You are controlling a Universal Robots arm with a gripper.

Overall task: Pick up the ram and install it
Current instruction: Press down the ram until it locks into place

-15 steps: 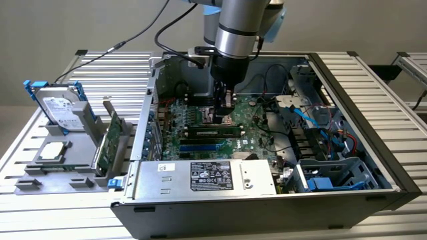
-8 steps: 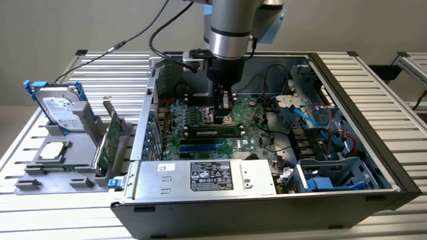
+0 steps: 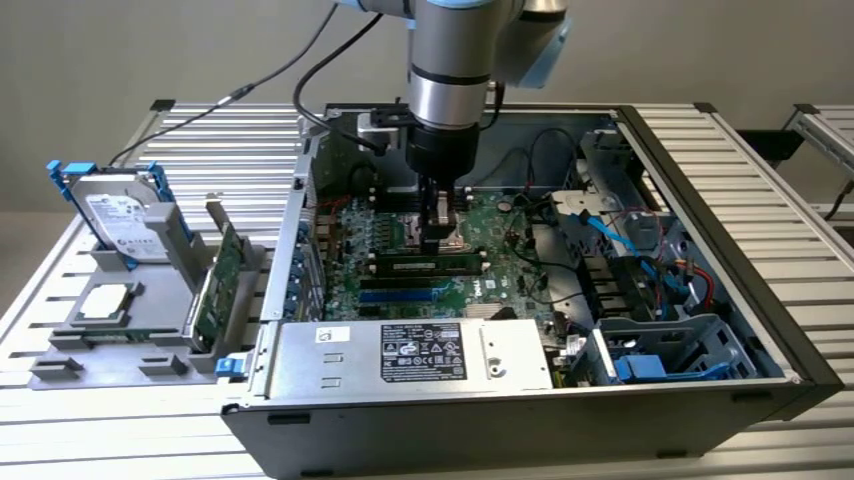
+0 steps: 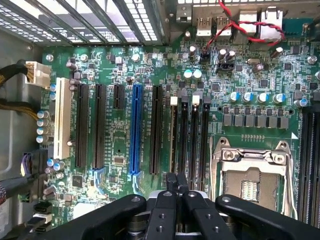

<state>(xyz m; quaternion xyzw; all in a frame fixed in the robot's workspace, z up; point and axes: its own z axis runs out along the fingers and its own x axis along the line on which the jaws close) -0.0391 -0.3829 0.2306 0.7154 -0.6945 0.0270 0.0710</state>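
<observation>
A robotics lab bench – an open computer case (image 3: 694, 290) on a slatted aluminium table (image 3: 214, 140), a parts holder (image 3: 120, 335) at nine o'clock.

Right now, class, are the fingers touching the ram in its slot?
Cannot tell. In the wrist view the shut fingers cover one end of the ram, hiding any contact or gap.

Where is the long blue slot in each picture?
Exterior view: the blue slot lies on the green motherboard, between the fingers and the silver power supply box.
Wrist view: the blue slot runs among the black slots, close to the fingers.
Shared landmark: the fingers.
</observation>
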